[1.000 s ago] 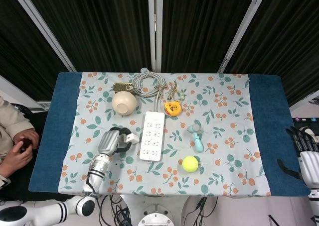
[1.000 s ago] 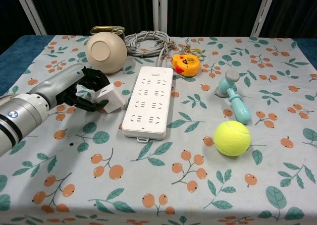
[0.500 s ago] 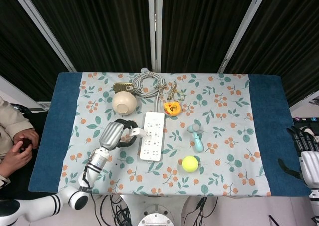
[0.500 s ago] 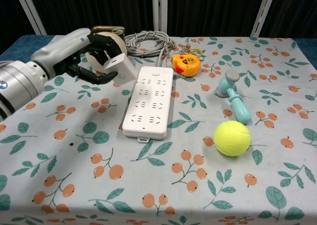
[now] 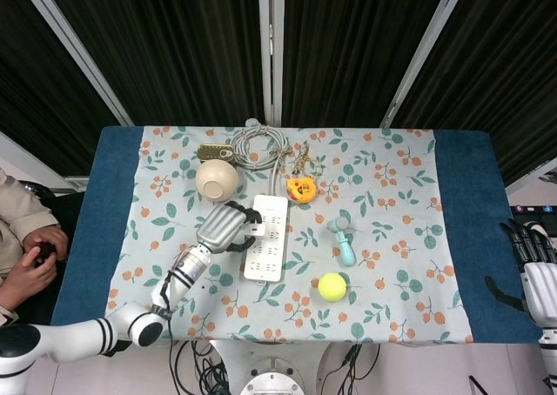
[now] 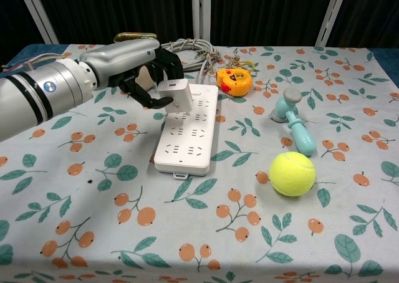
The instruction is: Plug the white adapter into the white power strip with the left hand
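Left hand [image 6: 140, 68] grips the white adapter [image 6: 176, 96], fingers [image 6: 144, 95] curled around it, raised over the far left part of the white power strip [image 6: 187, 128]. Right hand [image 5: 533, 269] hangs beyond the desk's [image 5: 466, 238] right edge, fingers spread, holding nothing.

Setting: robot test bench, lab-like room.
Backdrop: black curtains [image 5: 348, 47] with pale diagonal frame bars [image 5: 426, 51] behind the table.
Work surface: blue table [image 5: 466, 204] under a floral cloth [image 5: 392, 195] printed with leaves and orange berries.
Props: unrelated small items laid out like test objects, tennis ball [image 6: 292, 173], toy hammer [image 6: 293, 122], tape measure [image 6: 234, 80], upturned bowl [image 5: 217, 180].
Staff: seated person's hands [image 5: 35, 256] at the left edge.
Wiring: loose cables [image 5: 204, 364] under the near table edge.
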Controlling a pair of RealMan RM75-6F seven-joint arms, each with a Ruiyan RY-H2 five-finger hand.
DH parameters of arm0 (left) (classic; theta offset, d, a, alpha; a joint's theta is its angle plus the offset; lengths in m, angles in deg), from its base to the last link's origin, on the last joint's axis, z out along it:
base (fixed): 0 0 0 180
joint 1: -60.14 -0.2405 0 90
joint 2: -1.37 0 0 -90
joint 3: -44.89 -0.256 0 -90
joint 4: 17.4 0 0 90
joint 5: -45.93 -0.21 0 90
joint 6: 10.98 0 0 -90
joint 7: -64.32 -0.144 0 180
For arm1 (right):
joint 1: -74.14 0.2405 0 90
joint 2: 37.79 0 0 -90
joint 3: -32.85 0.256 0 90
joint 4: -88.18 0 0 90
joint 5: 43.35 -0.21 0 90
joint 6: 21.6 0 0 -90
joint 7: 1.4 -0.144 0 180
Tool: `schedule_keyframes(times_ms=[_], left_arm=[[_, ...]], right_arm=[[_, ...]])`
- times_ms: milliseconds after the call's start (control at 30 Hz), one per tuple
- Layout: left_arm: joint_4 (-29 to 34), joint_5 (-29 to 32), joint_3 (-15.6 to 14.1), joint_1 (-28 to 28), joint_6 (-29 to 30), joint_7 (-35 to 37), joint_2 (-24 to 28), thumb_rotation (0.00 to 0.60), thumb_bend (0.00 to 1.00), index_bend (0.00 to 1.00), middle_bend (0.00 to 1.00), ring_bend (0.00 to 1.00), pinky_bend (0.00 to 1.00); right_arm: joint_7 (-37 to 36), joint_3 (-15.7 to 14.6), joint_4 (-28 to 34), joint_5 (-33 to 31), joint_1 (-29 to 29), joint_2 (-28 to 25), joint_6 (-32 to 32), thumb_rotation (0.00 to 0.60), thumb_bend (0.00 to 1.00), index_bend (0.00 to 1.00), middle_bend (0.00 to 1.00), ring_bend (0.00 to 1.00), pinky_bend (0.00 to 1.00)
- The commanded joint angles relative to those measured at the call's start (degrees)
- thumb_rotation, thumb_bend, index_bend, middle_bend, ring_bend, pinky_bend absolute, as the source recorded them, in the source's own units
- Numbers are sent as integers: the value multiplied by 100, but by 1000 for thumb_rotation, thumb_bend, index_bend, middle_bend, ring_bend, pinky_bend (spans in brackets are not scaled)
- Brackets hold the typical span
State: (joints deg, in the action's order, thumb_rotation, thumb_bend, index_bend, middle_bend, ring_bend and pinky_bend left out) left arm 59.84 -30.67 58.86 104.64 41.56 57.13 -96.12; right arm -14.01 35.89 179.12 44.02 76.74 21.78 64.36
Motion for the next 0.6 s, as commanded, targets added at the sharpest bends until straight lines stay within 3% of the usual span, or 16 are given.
schedule_keyframes(times_ms=[33, 600], left_arm=[[8, 130, 43, 93, -58, -128, 11, 600, 581, 616, 660, 422, 334], [-284, 4, -203, 304, -73, -148, 42, 600, 580, 617, 656, 422, 326]], right_arm=[[-15, 2, -13, -12, 1, 2, -10, 600, 206, 0, 0, 0, 0], [15, 22, 7, -50, 10, 11, -32, 600, 207, 0, 0, 0, 0]])
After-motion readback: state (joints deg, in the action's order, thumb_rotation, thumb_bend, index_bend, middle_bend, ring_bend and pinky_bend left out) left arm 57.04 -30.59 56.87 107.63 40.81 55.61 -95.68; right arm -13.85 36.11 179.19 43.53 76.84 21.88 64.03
